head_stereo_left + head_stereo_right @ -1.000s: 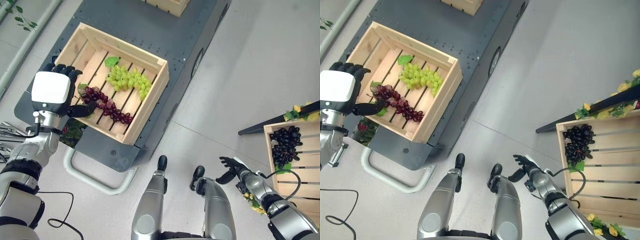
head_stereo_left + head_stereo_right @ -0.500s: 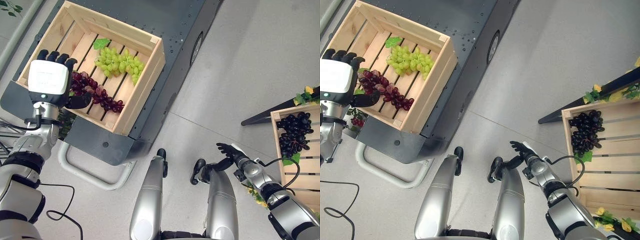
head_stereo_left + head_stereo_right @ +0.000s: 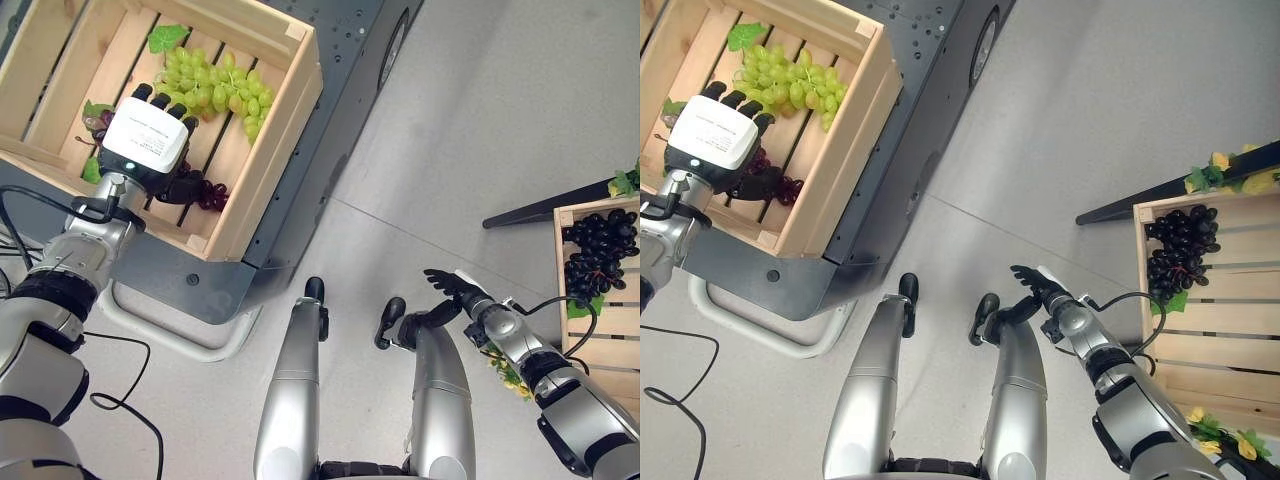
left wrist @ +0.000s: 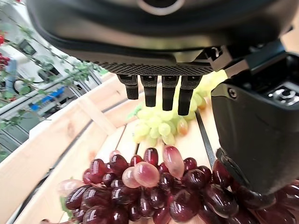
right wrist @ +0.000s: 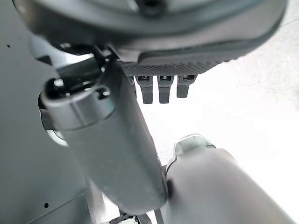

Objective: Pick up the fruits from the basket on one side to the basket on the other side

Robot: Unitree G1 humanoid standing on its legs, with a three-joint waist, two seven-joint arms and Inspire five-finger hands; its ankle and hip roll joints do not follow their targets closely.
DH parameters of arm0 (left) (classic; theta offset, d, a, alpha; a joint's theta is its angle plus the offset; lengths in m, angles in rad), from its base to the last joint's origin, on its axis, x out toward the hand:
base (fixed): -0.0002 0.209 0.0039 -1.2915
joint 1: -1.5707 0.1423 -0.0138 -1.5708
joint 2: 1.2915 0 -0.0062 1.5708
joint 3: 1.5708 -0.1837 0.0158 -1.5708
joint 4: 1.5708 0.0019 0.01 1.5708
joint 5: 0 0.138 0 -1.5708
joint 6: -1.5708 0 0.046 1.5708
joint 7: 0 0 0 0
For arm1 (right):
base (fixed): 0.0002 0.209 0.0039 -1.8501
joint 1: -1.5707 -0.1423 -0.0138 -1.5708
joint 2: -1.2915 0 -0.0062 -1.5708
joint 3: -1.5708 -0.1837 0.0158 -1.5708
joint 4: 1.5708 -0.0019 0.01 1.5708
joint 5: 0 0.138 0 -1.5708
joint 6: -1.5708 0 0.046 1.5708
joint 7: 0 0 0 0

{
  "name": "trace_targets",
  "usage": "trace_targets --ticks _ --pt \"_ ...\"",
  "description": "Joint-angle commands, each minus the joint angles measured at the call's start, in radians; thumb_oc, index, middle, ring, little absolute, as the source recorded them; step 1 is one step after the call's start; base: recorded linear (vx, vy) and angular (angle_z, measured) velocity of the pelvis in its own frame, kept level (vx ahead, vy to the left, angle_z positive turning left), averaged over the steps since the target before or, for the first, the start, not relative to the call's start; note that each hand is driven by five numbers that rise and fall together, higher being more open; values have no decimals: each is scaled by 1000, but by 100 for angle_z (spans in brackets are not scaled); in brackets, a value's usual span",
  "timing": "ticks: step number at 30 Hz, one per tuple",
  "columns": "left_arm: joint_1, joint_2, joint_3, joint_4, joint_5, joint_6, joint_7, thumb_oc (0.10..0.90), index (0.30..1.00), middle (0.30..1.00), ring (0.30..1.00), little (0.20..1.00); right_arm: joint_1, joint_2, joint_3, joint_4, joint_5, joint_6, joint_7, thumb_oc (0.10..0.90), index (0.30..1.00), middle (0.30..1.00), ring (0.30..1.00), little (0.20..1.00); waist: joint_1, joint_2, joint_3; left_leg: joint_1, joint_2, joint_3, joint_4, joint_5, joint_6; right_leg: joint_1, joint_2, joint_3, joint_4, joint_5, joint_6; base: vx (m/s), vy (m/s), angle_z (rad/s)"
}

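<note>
The left hand (image 3: 148, 145) hangs over the red grape bunch (image 4: 154, 189) in the left wooden crate (image 3: 270, 150), fingers straight and spread, thumb down beside the fruit, nothing gripped. The bunch lies on the crate's slatted floor, near the green grape bunch (image 3: 210, 85) lying farther in. Judged handling: the bunch looks light and loose, a cluster of smooth round berries that would shift and sag when lifted; the glossy skins may slip, and single berries could come off under a hard squeeze. The better hold appears to be across the thick middle of the cluster, fingers on one side and thumb on the other, or at the stem end if it can be found. The stem cannot be made out. In the eye views the hand covers most of the bunch, leaving its near-right end exposed. The crate's left side is cut off at the frame edge. The right hand (image 3: 1040, 285) hangs low and idle over the floor, fingers relaxed and empty. The right crate (image 3: 1200, 340), holding a dark grape bunch (image 3: 1175, 250), is partly cut off at the right edge.
</note>
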Motion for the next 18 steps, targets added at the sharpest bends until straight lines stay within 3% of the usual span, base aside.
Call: trace_targets --ticks 1,6,15,18 --pt "-113 164 18 -23 28 49 -62 800 900 900 900 900 58 -59 16 -37 16 -53 32 800 900 900 900 900 -9 12 -14 87 -35 104 -91 -31 74 70 26 10 -79 68 -14 0 0 0" --pt "-136 161 -21 12 31 22 -169 800 900 900 900 900 63 -55 20 -41 14 -54 14 800 900 900 900 900 -10 0 -14 67 -31 101 -100 -26 69 55 24 1 -91 75 -7 0 0 0" --pt "-158 147 -61 33 27 10 -265 800 900 900 900 900 51 -55 3 -19 43 -57 -1 800 900 900 900 900 -5 -15 -14 42 -26 91 -114 -16 68 38 23 -18 -109 88 -1 4 -34 2" --pt "-154 156 -56 31 -3 93 -242 800 900 900 900 900 56 -47 2 -22 41 -58 3 800 900 900 900 900 -2 -19 -14 40 -24 87 -118 -14 65 40 22 -25 -116 91 1 12 -41 1"
